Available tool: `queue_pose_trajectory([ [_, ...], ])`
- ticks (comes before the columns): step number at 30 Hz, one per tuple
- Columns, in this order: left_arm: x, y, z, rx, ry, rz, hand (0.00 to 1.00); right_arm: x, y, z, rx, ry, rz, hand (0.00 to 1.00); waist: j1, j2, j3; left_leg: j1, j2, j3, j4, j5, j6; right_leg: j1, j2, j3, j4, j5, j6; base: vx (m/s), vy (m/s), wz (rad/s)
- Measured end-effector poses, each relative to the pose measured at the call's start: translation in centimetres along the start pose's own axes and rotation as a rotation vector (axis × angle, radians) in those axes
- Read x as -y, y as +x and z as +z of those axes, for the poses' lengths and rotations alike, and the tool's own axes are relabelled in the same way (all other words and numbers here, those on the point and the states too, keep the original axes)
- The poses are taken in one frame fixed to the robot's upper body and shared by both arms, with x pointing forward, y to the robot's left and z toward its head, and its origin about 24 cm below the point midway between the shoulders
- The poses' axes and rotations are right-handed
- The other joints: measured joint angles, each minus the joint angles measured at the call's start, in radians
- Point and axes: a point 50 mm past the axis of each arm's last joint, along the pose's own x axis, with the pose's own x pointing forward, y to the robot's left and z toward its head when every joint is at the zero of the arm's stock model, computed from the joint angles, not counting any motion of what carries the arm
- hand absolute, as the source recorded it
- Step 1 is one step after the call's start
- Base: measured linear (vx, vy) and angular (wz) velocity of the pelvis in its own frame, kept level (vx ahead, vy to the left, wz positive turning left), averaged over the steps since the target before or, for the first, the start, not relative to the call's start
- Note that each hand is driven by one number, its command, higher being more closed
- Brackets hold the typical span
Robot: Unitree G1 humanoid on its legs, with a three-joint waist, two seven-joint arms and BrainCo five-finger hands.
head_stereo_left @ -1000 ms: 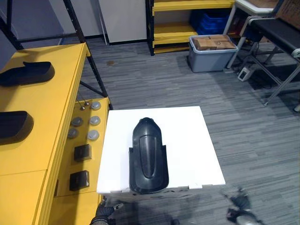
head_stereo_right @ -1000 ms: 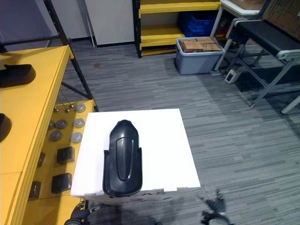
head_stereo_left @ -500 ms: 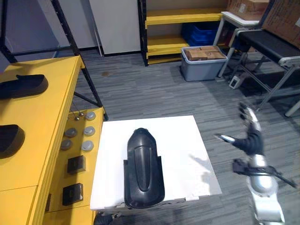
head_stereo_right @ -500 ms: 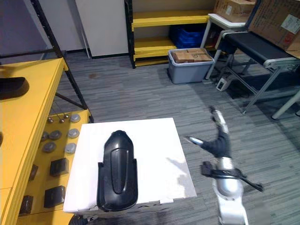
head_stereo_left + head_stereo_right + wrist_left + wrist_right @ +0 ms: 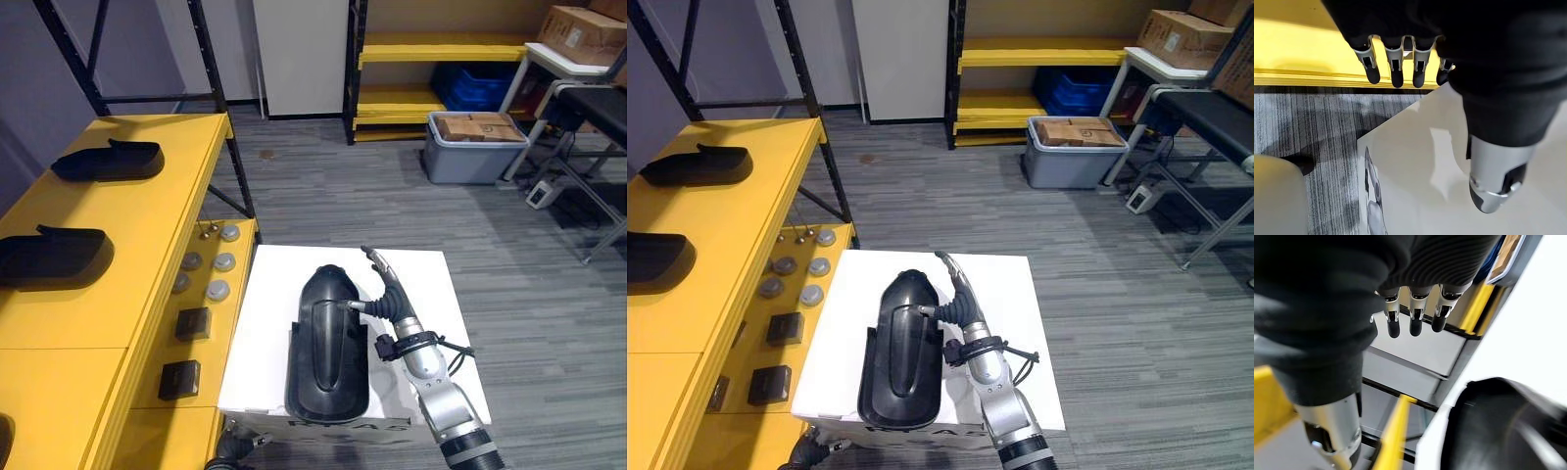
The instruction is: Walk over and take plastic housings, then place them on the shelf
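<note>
Half a second ago the right hand (image 5: 390,304) hung over the grey striped floor (image 5: 529,294) at 3 o'clock of the white square bench (image 5: 266,313). Now it is above the bench top, just at 3 o'clock of the long black plastic housing (image 5: 328,343). The housing has kept its place, lying lengthwise down the bench's middle. The hand is spread, with its fingers straight toward 12 o'clock and its thumb stretched at the housing's rim; I cannot tell whether it touches. The left hand (image 5: 233,448) sits low at 6 o'clock, under the bench's near edge.

The left wrist view adds that this hand's fingers (image 5: 1396,71) are straight in a row with the thumb apart, beside the bench's white side. The right wrist view shows straight fingers (image 5: 1413,320) holding nothing, with the housing's dark curve close by.

The housing's near end reaches the bench's 6 o'clock edge, and bare white strips run at 3 and 9 o'clock. Just at 9 o'clock stands the yellow shelf (image 5: 147,225). Its lower tier carries grey round discs (image 5: 224,261) and black square blocks (image 5: 193,323). Its top holds three more black housings (image 5: 108,160), with bare yellow between them. Open floor stretches from 3 to 12 o'clock, out to a grey bin (image 5: 475,157) at 1 o'clock.
</note>
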Motion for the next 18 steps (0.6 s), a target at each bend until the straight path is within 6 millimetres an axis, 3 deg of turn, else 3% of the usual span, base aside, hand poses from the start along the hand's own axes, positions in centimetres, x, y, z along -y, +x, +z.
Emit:
queue_pose_trajectory([
  [6,0.7,-0.1,0.3,0.002,-0.009,-0.002,0.0,-2.1,-0.4,-2.4,-0.159,-0.102,0.036,0.0,0.0,-0.005,0.012,-0.013,-0.003,-0.019,-0.023,0.03,0.007,-0.011,-0.001,-0.007,-0.023,0.038,0.001,-0.11,0.024,0.04],
  [10,0.8,-0.1,0.3,0.001,-0.004,0.006,0.0,-2.4,-0.6,-3.7,-0.24,-0.207,0.031,0.0,0.0,-0.003,0.018,-0.015,0.002,-0.037,-0.068,0.051,0.011,-0.016,0.006,-0.022,-0.054,0.073,-0.002,-0.15,0.021,0.11],
  [18,0.7,0.1,0.5,-0.003,0.001,0.018,0.0,-2.4,-1.3,-4.2,-0.274,-0.281,-0.006,0.0,-0.001,-0.004,0.028,-0.012,0.01,-0.033,-0.108,0.075,0.007,-0.008,0.013,-0.022,-0.107,0.127,-0.003,-0.11,0.018,-0.02],
])
